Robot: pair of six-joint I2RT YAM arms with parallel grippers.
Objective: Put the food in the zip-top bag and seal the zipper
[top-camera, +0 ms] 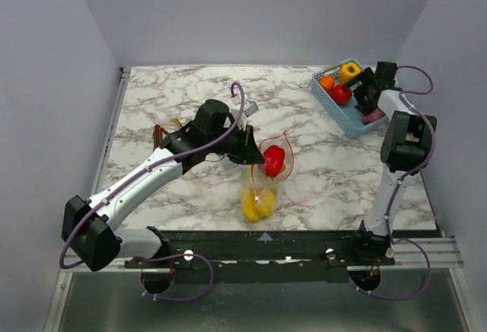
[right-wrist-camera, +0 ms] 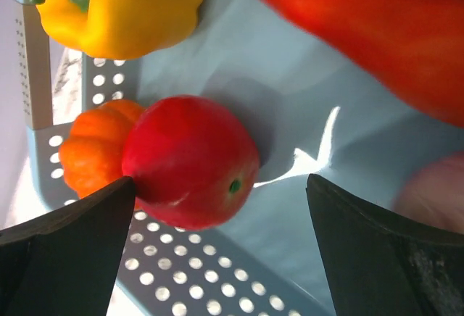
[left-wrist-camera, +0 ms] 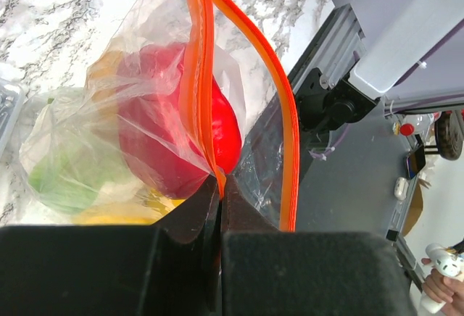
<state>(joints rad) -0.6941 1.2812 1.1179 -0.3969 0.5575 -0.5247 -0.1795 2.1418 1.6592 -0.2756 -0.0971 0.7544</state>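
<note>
Left jaws pinch the zipper (left-wrist-camera: 197,55), hiding its near end; right jaws spread, one overlapping the red tomato (right-wrist-camera: 190,160).

No text, label or number is legible — anywhere.

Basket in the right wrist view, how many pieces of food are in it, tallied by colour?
Yellow: 1, the pepper
Orange: 1, the small pumpkin
Red: 2, the round fruit and the long red-orange piece
Pinkish: 1, the cut-off piece at the frame edge
Total: 5 in the basket
</note>
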